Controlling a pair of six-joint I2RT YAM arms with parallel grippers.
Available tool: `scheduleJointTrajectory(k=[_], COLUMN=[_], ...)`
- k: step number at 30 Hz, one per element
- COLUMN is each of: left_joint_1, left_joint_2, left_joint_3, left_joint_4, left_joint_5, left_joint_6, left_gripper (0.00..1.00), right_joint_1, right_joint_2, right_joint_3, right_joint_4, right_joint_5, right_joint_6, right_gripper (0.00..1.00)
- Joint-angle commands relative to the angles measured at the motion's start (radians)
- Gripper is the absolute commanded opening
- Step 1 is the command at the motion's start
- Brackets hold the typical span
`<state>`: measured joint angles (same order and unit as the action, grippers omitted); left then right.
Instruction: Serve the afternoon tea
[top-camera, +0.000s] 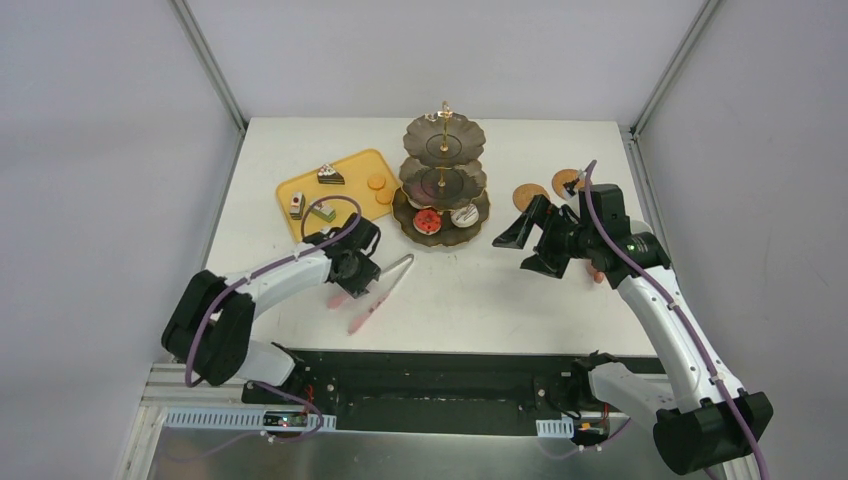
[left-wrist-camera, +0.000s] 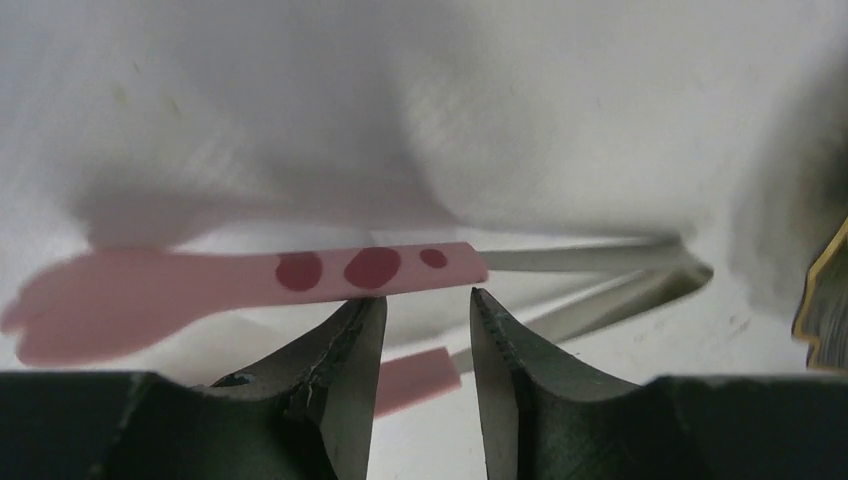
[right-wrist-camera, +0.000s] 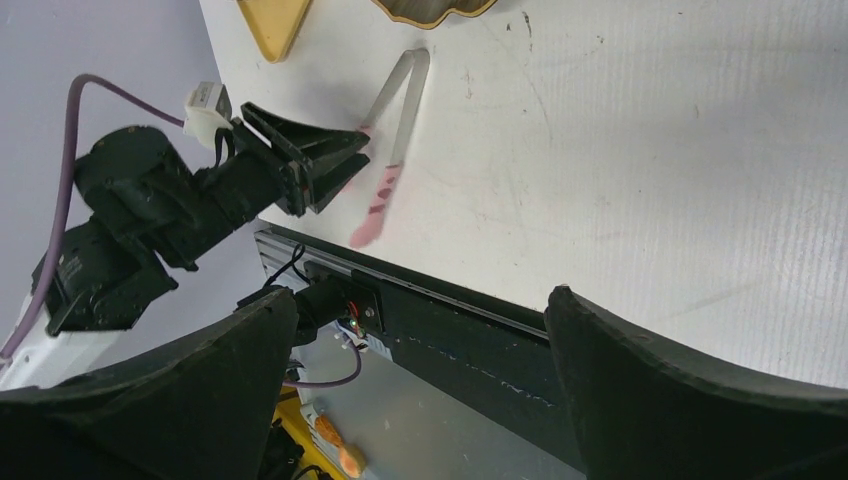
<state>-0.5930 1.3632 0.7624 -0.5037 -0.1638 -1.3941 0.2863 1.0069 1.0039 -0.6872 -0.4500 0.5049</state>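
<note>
Pink-tipped tongs (left-wrist-camera: 370, 268): hovering over them near the tabletop's near edge with left gripper (left-wrist-camera: 425, 305) parted, unclenched; holding right gripper (right-wrist-camera: 420, 292) spread wide, empty.

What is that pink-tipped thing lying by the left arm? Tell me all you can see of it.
A pair of tongs: two slim metal-looking arms joined in a bend at the far end, near the cake stand, each ending in a flat pink tip; one tip shows three dark red spots. It lies flat on the white table, tips toward the near edge. The left gripper is down at it, fingers either side of one pink end; whether they squeeze it is unclear.
</note>
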Motion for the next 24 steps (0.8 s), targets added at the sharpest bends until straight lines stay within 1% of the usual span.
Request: scheduleJointTrajectory(k=[1,4,6,8,10,11,13,16,19,21,24], left_joint_1=[0.126,0.193,0.197,0.196,0.195,0.192,0.179,0.149,0.137,0.130,0.122], left_joint_2=[0.097,0.184,0.229,0.268,0.296,0.302,0.302,0.287,0.284,0.308,0.369], left_joint_3=[0.035,0.151,0.254,0.336,0.381,0.387,0.376,0.312,0.255,0.242,0.263], left_joint_4=[0.077,0.041,0.038,0.032,0.016,0.008,-0.007,0.054,0.194,0.263,0.250], left_joint_5=[-0.001,-0.045,-0.093,-0.030,0.081,0.133,0.194,0.206,0.238,0.252,0.264], left_joint_6=[0.133,0.305,0.491,0.628,0.697,0.705,0.685,0.636,0.626,0.632,0.647], left_gripper=[0.39,0.38,0.39,0.38,0.39,0.41,0.44,0.43,0.43,0.43,0.43], right_joint_1=[-0.004,-0.005,-0.004,-0.004,-0.006,-0.005,-0.004,-0.006,-0.006,-0.005,-0.006], right_joint_2=[-0.020,-0.021,-0.017,-0.021,-0.025,-0.026,-0.025,-0.025,-0.016,-0.010,-0.008], right_joint_3=[0.011,0.017,0.022,0.019,0.011,0.007,0.004,0.001,0.000,0.001,0.005], right_joint_4=[-0.003,-0.006,-0.010,-0.014,-0.012,-0.009,-0.007,0.000,0.011,0.011,0.010], right_joint_5=[0.000,0.001,-0.002,0.002,0.003,0.002,0.002,0.007,-0.004,-0.010,-0.015], right_joint_6=[-0.017,-0.019,-0.022,-0.022,-0.021,-0.019,-0.017,-0.011,-0.005,-0.004,-0.002], right_gripper=[0.99,0.99,0.99,0.99,0.99,0.99,0.99,0.99,0.99,0.99,0.99])
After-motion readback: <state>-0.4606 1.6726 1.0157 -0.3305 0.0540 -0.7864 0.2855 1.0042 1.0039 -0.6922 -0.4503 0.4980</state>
